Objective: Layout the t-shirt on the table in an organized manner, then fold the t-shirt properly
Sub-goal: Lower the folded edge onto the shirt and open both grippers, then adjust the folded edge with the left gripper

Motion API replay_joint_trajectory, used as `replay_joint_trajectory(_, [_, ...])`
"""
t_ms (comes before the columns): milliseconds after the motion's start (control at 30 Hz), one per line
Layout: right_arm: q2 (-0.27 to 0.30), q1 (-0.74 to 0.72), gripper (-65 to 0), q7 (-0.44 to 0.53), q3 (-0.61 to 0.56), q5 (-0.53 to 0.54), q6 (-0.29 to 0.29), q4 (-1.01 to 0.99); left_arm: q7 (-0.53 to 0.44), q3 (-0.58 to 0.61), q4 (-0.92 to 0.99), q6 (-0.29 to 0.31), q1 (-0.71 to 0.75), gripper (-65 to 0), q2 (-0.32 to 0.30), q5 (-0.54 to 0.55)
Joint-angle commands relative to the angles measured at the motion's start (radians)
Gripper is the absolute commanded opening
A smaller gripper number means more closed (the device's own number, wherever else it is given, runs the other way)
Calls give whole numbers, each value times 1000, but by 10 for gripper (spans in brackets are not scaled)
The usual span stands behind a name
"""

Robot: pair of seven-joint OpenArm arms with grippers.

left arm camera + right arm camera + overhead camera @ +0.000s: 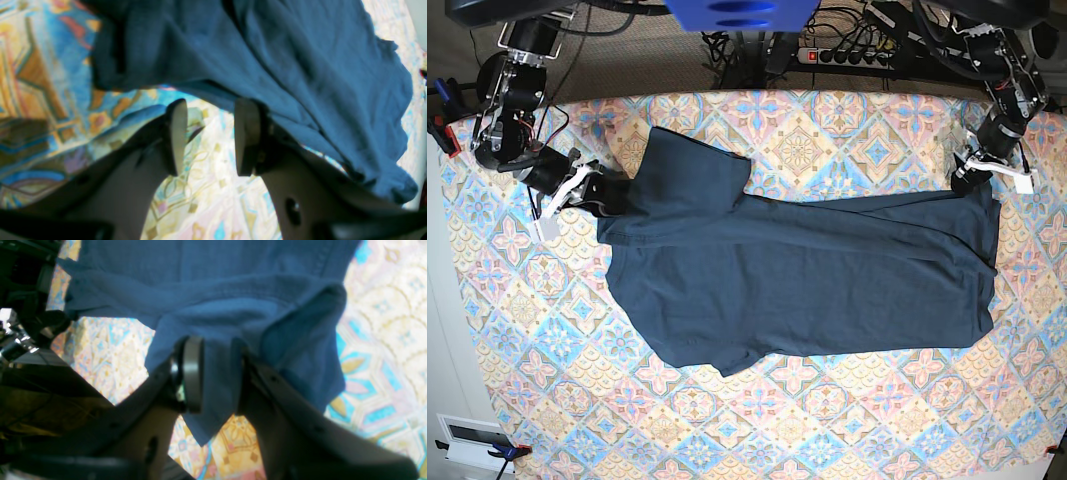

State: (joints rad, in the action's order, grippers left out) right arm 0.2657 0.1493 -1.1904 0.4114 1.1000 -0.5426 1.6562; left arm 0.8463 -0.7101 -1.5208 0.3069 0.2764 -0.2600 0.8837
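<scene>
The dark navy t-shirt (807, 270) lies spread across the patterned table (827, 420), hem to the right, sleeves and collar to the left. My right gripper (607, 195) is at the shirt's upper-left shoulder. In the right wrist view its fingers (193, 373) are parted and hold nothing, with the t-shirt (217, 290) lying below them. My left gripper (975, 180) sits at the shirt's upper-right hem corner. In the left wrist view this gripper (210, 133) is open, with bare table (200, 200) between the jaws, and the t-shirt (300, 66) drapes past the outside of one finger.
A power strip (847, 55) and cables lie beyond the table's far edge. A clamp (442, 130) grips the left table edge. A white box (472, 435) sits off the table at lower left. Patterned cloth shows all around the shirt.
</scene>
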Motion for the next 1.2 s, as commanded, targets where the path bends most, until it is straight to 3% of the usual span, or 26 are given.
replay_joint_trajectory(0, [16, -9, -515, 16, 5, 21, -6, 17, -9, -7, -2, 7, -4, -425, -8, 13])
replay_joint_trajectory(400, [16, -9, -514, 16, 7, 21, -6, 20, -32, -7, 200, 5, -139, -425, -37, 13])
replay_joint_trajectory(767, [16, -3, -514, 8, 5, 21, -6, 20, -100, -3, 285, 5, -197, -424, -120, 9])
replay_joint_trajectory(933, [16, 65, -516, 8, 8, 21, -6, 22, -101, -1, 389, 5, -268, -427, -127, -90])
replay_joint_trajectory(1033, [16, 98, -517, 8, 8, 21, -6, 22, -98, -1, 398, 7, -294, -487, -124, -163])
replay_joint_trajectory(1167, [16, 135, -517, 13, 10, 21, -6, 22, -98, -1, 395, 7, -299, -650, -124, -199])
